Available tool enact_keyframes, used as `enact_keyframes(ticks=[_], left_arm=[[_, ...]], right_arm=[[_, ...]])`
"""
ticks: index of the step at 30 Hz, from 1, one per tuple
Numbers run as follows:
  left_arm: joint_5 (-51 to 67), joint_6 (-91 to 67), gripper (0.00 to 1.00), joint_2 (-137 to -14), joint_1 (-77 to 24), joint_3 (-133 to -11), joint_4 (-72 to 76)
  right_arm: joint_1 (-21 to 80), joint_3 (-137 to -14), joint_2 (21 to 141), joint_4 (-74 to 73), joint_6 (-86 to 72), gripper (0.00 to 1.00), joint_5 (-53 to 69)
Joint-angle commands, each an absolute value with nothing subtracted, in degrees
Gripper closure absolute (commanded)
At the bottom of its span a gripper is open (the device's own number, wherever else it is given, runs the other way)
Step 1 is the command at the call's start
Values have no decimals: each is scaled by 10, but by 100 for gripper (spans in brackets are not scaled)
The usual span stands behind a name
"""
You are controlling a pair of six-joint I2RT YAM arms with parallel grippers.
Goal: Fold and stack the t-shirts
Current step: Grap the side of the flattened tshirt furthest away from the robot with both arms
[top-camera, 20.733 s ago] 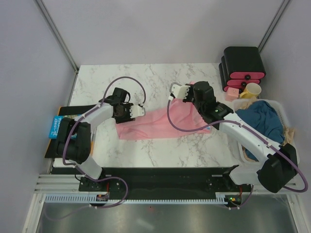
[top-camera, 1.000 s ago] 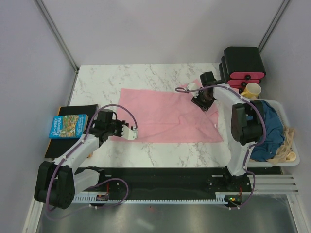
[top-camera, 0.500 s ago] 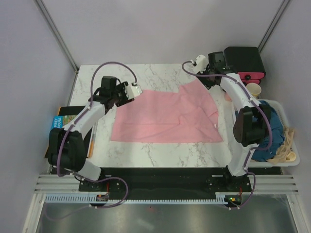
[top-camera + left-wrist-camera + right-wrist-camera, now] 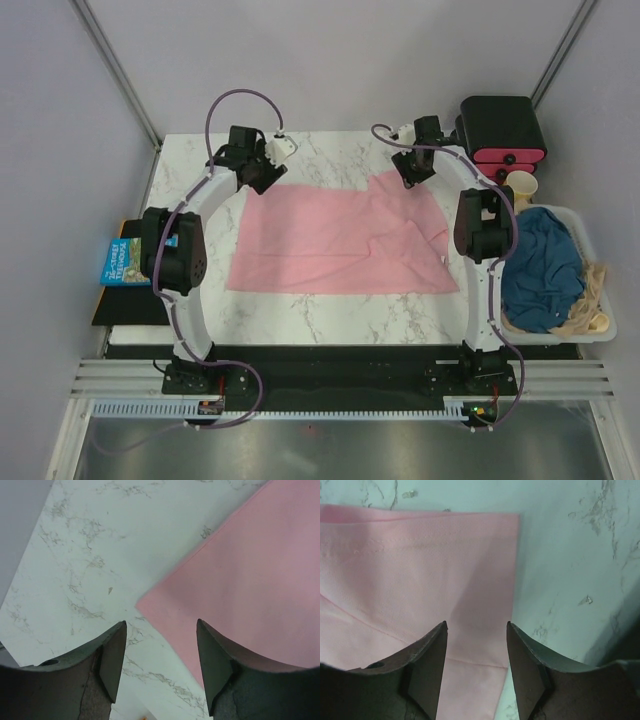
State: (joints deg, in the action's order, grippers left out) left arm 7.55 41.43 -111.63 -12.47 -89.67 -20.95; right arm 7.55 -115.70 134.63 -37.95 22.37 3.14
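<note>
The light pink t-shirt (image 4: 340, 240) lies spread flat on the marble table (image 4: 330, 150). My left gripper (image 4: 260, 176) hovers over its far left corner, jaws open and empty. In the left wrist view that corner of the pink t-shirt (image 4: 240, 580) lies just ahead of the left gripper (image 4: 160, 630). My right gripper (image 4: 411, 172) is open and empty over the far right corner. In the right wrist view the pink t-shirt (image 4: 420, 565) shows under the right gripper (image 4: 476, 627). The dark teal-blue t-shirt (image 4: 540, 265) is bunched in the white bin (image 4: 592, 245) on the right.
Black boxes with pink fronts (image 4: 500, 130) stand at the back right, with a yellow cup (image 4: 521, 185) beside them. A beige cloth (image 4: 585, 312) lies in the bin's near end. A blue book (image 4: 130, 262) lies on a black mat (image 4: 150, 228) at the left edge.
My left gripper went to the shirt's far left corner. The right gripper moved down to the far right corner. Both jaws opened wider.
</note>
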Motion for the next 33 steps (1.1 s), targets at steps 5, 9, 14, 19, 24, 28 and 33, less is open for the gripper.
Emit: enact_keyframes(ticks=[5, 9, 14, 19, 24, 28, 33], left_arm=[[13, 417, 35, -1194, -119, -978, -232], [4, 441, 36, -1217, -117, -998, -232], [3, 489, 36, -1231, -117, -1000, -233], [4, 536, 36, -1236, -117, -993, -233], [6, 579, 36, -1237, -117, -986, -234], [11, 591, 36, -1235, -117, -987, -235], [8, 625, 37, -1241, -117, -984, -235]], right_arm=[[65, -1252, 1390, -356, 183, 43, 61], [64, -1278, 1410, -337, 180, 43, 59], [63, -1295, 1437, -318, 175, 43, 77], [63, -1317, 1466, -314, 161, 44, 79], [64, -1328, 1484, -309, 149, 45, 78], [64, -1338, 1495, -306, 142, 49, 83], [63, -1340, 1501, -306, 137, 59, 89]])
